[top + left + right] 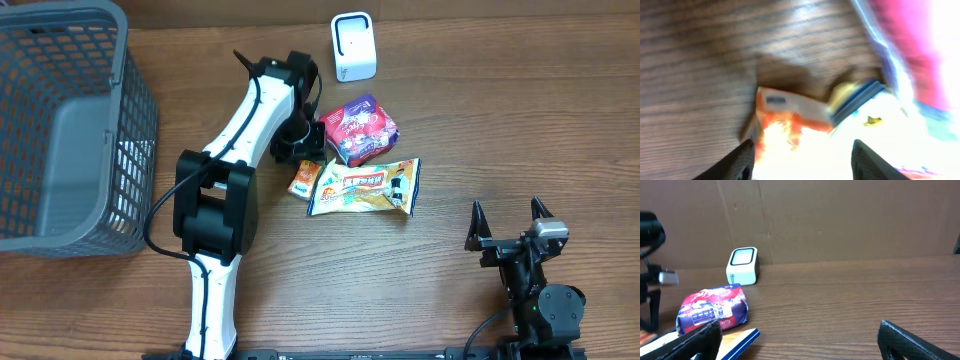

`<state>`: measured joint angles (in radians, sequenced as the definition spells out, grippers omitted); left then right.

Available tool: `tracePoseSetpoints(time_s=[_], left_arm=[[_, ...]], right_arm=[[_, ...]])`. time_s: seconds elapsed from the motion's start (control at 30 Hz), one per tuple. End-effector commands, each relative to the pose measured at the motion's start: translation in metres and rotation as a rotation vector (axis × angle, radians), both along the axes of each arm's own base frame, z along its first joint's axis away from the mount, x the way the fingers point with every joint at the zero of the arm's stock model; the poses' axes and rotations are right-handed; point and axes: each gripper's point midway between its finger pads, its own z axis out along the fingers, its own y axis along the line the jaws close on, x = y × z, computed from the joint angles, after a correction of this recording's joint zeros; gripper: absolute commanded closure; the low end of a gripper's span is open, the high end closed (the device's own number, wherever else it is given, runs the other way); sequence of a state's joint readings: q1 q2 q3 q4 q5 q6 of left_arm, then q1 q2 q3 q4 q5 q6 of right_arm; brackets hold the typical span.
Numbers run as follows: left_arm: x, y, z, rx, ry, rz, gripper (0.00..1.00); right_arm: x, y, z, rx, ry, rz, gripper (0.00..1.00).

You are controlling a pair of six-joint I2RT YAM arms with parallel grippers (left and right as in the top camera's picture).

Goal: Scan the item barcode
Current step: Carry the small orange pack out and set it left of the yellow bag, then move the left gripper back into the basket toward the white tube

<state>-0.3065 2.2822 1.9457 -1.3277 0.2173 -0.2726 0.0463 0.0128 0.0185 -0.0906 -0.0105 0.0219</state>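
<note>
overhead: the left pincer [303, 150] hangs low over the wood-grain table [480, 110]. just below it lies the small orange sachet [303, 181], likely the item to scan. a purple-and-red foil packet [362, 128] lies just beside the pincer, and a white-and-yellow wrapped snack [365, 187] touches the sachet. the white box-shaped scanner [353, 46] stands well beyond the pincer with bare table around it, probably so an item can be carried up to it. a grey plastic mesh basket [60, 130] sits far off on the opposite side. the right pincer [508, 208] sits well apart, seemingly parked out of the way.

left wrist: the view is blurred. the fingers [742, 162] stand partly apart and grip nothing. the sachet [785, 107] lies just past them, seemingly lined up for a pinch.

right wrist: the right pincer [799, 325] gapes fully and holds nothing. the scanner and foil packet lie far ahead of it.
</note>
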Motion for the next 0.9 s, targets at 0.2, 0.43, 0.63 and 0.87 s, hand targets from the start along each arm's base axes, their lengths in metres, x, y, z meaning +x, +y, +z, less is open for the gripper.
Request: tracePoseSetpoints(time_s=[0.2,0.43,0.63,0.87], left_arm=[[0.045,0.025,0.126,0.011,-0.252,0.006,0.16],[0.057,0.07,0.266,-0.129,-0.62,0.132,0.0],[0.023,0.134,0.351,-0.135,-0.841,0.253,0.0],[-0.04,0.245,0.406,0.018,-1.004,0.543,0.0]], right_arm=[[0.0,-0.002,-0.001,-0.007,-0.006,-0.012,0.0],[0.0,-0.002,-0.001,-0.007,-0.006,-0.012,0.0],[0.0,-0.002,-0.001,-0.007,-0.006,-0.012,0.0],[0.0,-0.002,-0.001,-0.007,-0.006,-0.012,0.0]])
